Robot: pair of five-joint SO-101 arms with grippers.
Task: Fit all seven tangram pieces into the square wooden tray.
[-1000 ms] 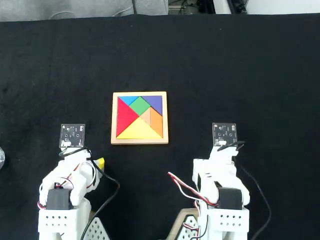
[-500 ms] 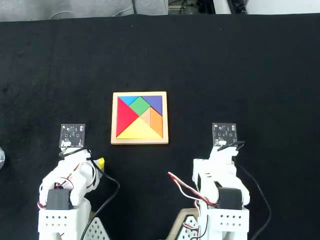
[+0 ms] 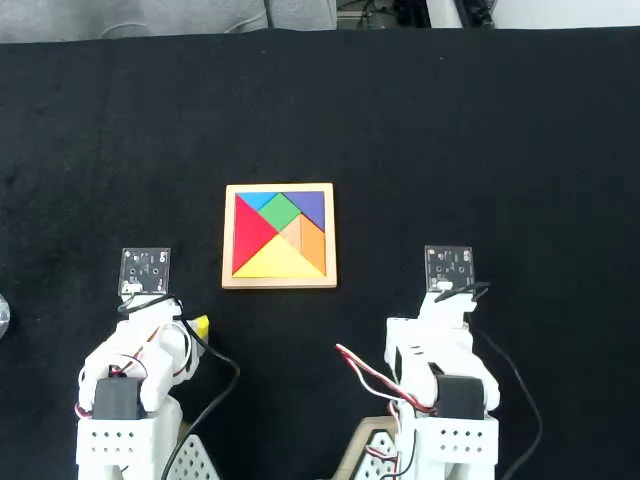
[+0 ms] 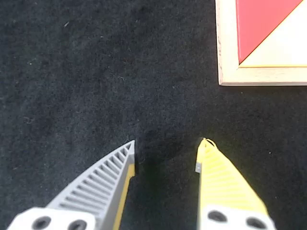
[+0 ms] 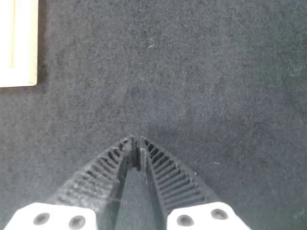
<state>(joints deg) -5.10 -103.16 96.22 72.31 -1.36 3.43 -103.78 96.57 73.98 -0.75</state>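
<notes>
The square wooden tray (image 3: 279, 284) lies on the black cloth in the middle of the high view, with coloured tangram pieces (image 3: 278, 235) lying flat inside it: red, yellow, orange, green, blue, purple and a light one. My left gripper (image 4: 166, 153) hovers over bare cloth near the tray's corner (image 4: 225, 79), open, with nothing between its fingers. My right gripper (image 5: 136, 146) is shut over bare cloth, and the tray's edge (image 5: 24, 79) lies off to one side. Both arms (image 3: 140, 350) (image 3: 445, 350) sit folded back near the front edge.
Black cloth covers the whole table, with wide bare room around the tray. Each arm carries a small square marker plate (image 3: 146, 271) (image 3: 449, 267). Cables (image 3: 365, 375) run by the arm bases at the front.
</notes>
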